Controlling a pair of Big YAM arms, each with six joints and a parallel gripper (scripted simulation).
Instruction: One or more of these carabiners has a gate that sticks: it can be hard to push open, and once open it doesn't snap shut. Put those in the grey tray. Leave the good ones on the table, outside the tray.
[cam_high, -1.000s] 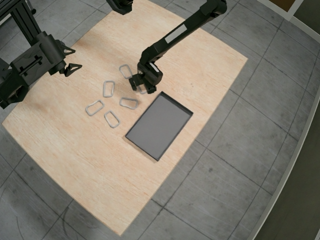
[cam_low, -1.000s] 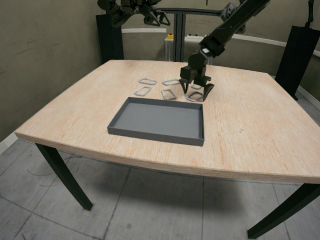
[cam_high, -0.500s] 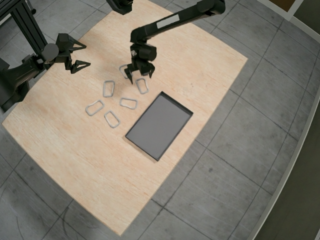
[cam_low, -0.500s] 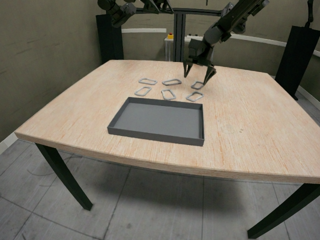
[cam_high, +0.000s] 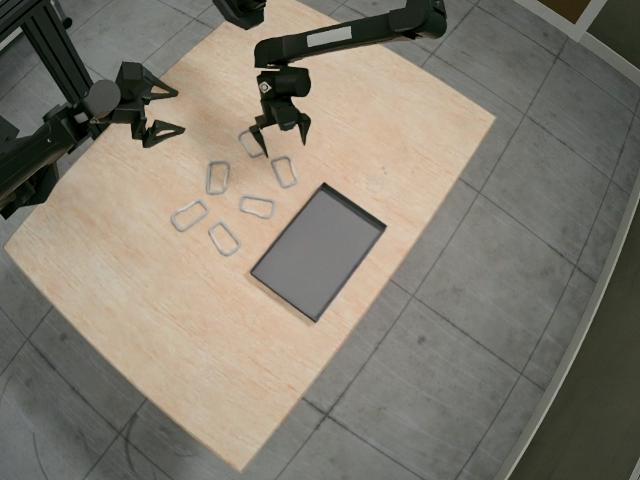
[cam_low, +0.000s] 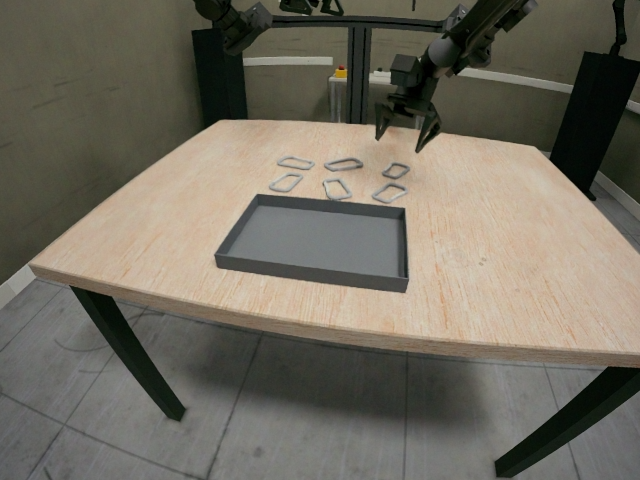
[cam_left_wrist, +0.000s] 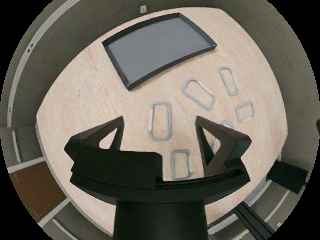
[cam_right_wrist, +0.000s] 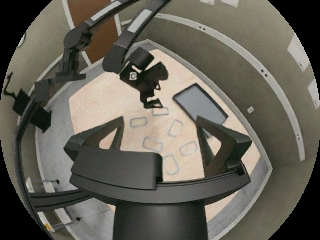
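Several grey metal carabiners lie flat on the wooden table beside the grey tray (cam_high: 317, 251), all outside it. The tray is empty and also shows in the exterior view (cam_low: 315, 242) and in the left wrist view (cam_left_wrist: 159, 47). My left gripper (cam_high: 283, 142) is open and empty. It hangs well above the table, over the two carabiners nearest it, one (cam_high: 251, 143) on the far side and one (cam_high: 284, 171) next to the tray's corner. In the left wrist view that second carabiner (cam_left_wrist: 160, 120) lies on the table far below the open fingers. My right gripper (cam_high: 178, 111) is open and empty, raised high near the table's edge.
Four other carabiners (cam_high: 217, 177), (cam_high: 256, 206), (cam_high: 189, 214), (cam_high: 224, 238) lie in a loose cluster beside the tray. A black frame post (cam_high: 56, 51) stands behind the right arm. The right wrist view shows the left arm (cam_right_wrist: 143, 74) over the cluster.
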